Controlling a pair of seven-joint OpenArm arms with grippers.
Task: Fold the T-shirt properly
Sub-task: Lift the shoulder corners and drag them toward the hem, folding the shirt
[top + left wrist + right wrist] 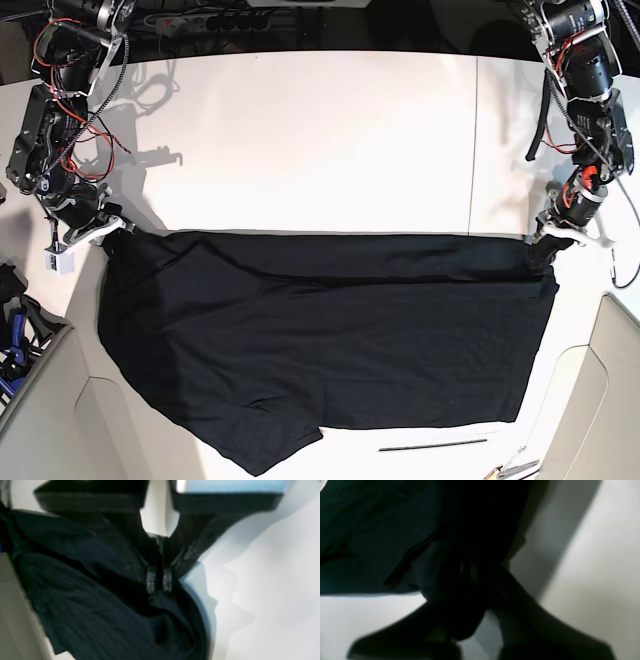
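Observation:
The black T-shirt lies spread wide across the white table, its top edge pulled straight between my two grippers. On the right of the base view my left gripper pinches that edge's corner. The left wrist view shows the left gripper with its clear fingertips shut on a fold of the T-shirt. On the left of the base view my right gripper holds the other corner. Its wrist view is very dark: the right gripper is pressed together among folds of the T-shirt.
A sleeve hangs toward the table's front edge. A thin dark rod lies near the front right. Blue-handled tools sit off the left side. Grey panels flank the front corners.

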